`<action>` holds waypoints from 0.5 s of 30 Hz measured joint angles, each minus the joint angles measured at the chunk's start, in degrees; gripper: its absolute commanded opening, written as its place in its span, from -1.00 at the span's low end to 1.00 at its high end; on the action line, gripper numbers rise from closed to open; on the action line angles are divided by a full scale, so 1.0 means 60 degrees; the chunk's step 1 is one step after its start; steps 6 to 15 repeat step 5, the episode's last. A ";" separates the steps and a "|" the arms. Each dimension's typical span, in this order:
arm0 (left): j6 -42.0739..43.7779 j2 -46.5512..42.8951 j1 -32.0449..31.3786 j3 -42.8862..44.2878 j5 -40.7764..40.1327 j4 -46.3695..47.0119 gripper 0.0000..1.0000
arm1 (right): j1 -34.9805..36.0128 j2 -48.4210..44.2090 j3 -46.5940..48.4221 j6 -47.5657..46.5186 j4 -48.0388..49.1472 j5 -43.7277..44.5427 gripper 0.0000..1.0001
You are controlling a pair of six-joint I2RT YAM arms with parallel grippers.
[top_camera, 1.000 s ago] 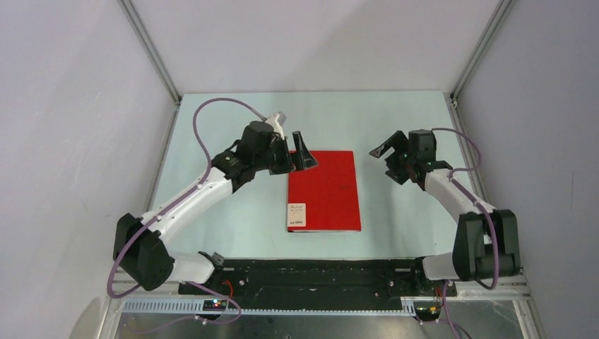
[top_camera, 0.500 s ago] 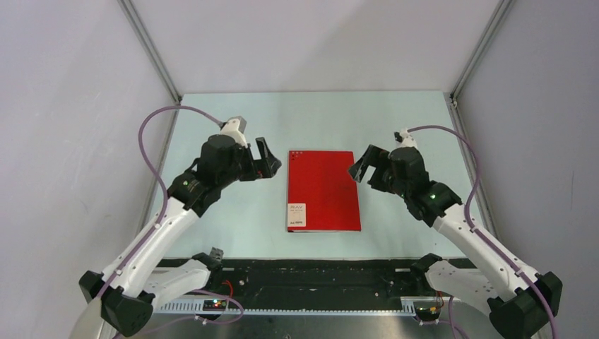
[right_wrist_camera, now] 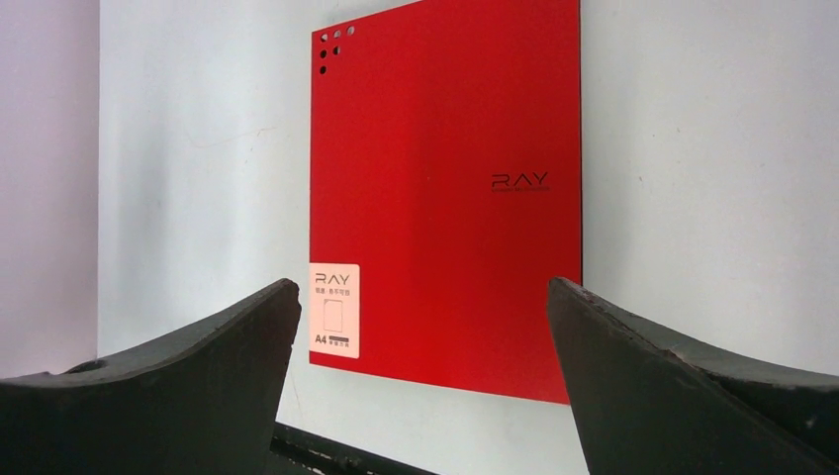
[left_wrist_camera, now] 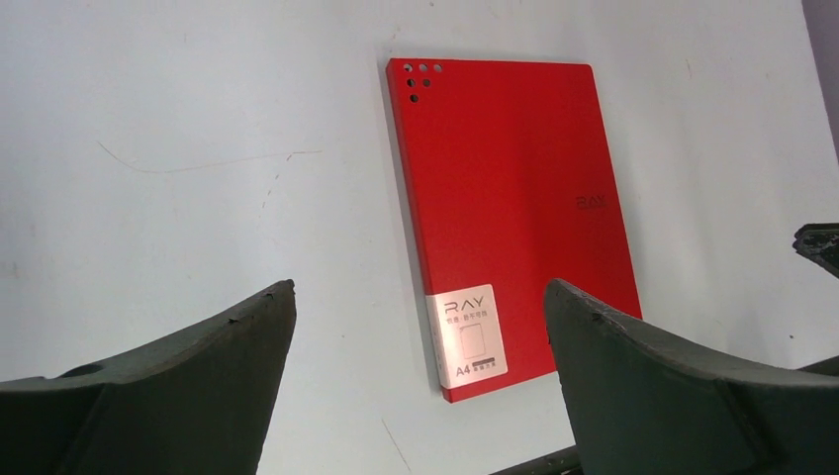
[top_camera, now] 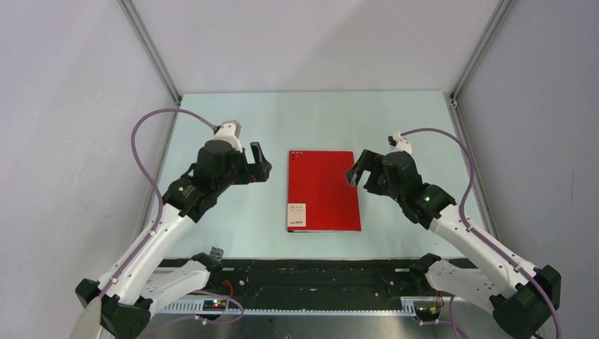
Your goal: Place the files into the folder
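The red folder (top_camera: 323,189) lies shut and flat on the table, its white label at the near left corner. It also shows in the left wrist view (left_wrist_camera: 510,213) and the right wrist view (right_wrist_camera: 445,188). No white paper sheets show in any view. My left gripper (top_camera: 260,164) is open and empty, raised above the table left of the folder. My right gripper (top_camera: 357,169) is open and empty, raised over the folder's right edge. In both wrist views the jaws stand wide apart with nothing between them.
The pale table (top_camera: 226,212) is walled by grey panels on the left, back and right. A black base rail (top_camera: 304,275) with the arm mounts runs along the near edge. The purple cables (top_camera: 152,127) loop above both arms.
Both arms have lifted. The left gripper moved left, off the folder's far left corner. The right gripper moved left toward the folder's right edge. The folder has not moved.
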 measured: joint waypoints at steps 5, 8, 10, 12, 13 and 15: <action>0.0124 -0.0066 0.0004 0.0000 -0.0146 0.0000 0.99 | 0.0000 0.0025 0.0000 0.0000 0.0142 0.0015 0.99; 0.0124 -0.0066 0.0004 0.0000 -0.0146 0.0000 0.99 | 0.0000 0.0025 0.0000 0.0000 0.0142 0.0015 0.99; 0.0124 -0.0066 0.0004 0.0000 -0.0146 0.0000 0.99 | 0.0000 0.0025 0.0000 0.0000 0.0142 0.0015 0.99; 0.0124 -0.0066 0.0004 0.0000 -0.0146 0.0000 0.99 | 0.0000 0.0025 0.0000 0.0000 0.0142 0.0015 0.99; 0.0124 -0.0066 0.0004 0.0000 -0.0146 0.0000 0.99 | 0.0000 0.0025 0.0000 0.0000 0.0142 0.0015 0.99; 0.0124 -0.0066 0.0004 0.0000 -0.0146 0.0000 0.99 | 0.0000 0.0025 0.0000 0.0000 0.0142 0.0015 0.99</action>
